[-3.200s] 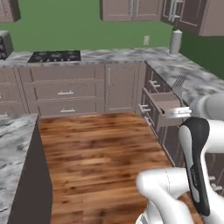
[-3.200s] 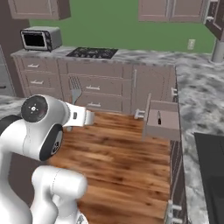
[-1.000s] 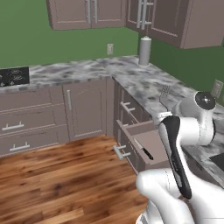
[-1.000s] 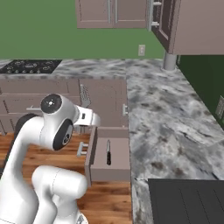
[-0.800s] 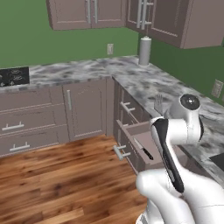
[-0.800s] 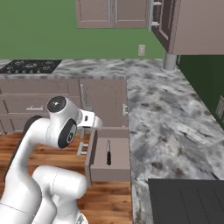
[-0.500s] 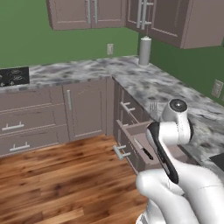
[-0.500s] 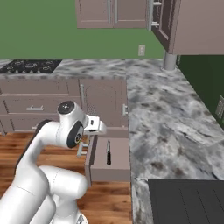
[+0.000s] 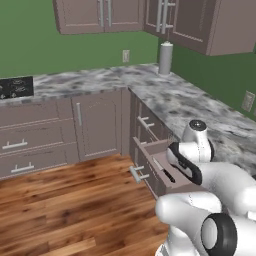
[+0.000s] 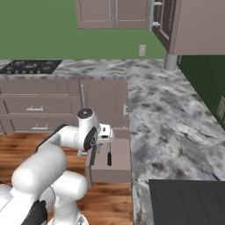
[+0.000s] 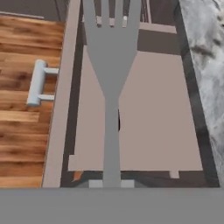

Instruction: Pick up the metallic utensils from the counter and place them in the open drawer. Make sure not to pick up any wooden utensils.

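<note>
A pale grey metal fork runs up the middle of the hand view, its handle clamped in my gripper, which is shut on it. Below it lies the open taupe drawer, whose silver bar handle is at the left. A knife with a black handle and silver blade lies inside the drawer, mostly covered by the fork in the hand view. From the right base view my gripper hangs just over the drawer. The island counter and the wooden spoons are out of view.
Marbled worktop runs along the drawer's right side over brown cabinets. Wooden floor lies in front. A paper towel roll stands in the far corner, and a dark panel is set into the near worktop.
The base drove to this corner earlier. In the last second the hand mostly turned with the fork, over the open drawer.
</note>
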Motion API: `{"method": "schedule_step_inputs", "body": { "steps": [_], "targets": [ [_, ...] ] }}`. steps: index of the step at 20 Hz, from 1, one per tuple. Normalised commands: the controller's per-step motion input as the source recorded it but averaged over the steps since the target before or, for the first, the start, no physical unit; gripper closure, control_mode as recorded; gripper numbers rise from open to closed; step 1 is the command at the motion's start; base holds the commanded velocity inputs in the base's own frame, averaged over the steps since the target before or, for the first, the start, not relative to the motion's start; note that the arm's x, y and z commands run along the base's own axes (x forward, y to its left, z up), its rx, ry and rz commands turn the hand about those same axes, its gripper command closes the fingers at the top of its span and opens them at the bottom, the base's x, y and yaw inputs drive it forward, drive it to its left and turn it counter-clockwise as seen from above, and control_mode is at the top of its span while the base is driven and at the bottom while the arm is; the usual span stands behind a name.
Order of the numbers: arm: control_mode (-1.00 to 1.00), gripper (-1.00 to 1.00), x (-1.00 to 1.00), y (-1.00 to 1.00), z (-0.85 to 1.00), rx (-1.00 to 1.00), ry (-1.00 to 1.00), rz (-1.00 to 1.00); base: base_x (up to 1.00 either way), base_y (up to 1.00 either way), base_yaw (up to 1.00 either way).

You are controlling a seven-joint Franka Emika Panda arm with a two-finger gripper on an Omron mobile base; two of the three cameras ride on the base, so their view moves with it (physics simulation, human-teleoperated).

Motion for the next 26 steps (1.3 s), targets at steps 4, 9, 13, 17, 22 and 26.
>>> {"method": "schedule_step_inputs", "body": {
  "steps": [4,9,13,17,22,26],
  "targets": [
    [-1.00,1.00,0.33,-0.04,-0.27,0.00,0.09,0.04,0.00,0.00,0.00],
    [-1.00,1.00,0.43,0.00,-0.29,0.00,0.09,0.00,0.00,0.00,0.00],
    [-1.00,1.00,0.48,0.00,-0.44,0.00,0.18,0.00,0.00,0.00,0.00],
    [-1.00,1.00,0.49,-0.04,-0.45,0.00,0.15,0.00,0.00,0.00,0.00],
    [-1.00,1.00,0.41,-0.21,-0.48,0.00,0.08,0.00,0.00,0.00,0.00],
    [-1.00,1.00,0.39,-0.09,-0.56,0.00,0.11,0.00,0.00,0.00,0.00]
  ]
}}
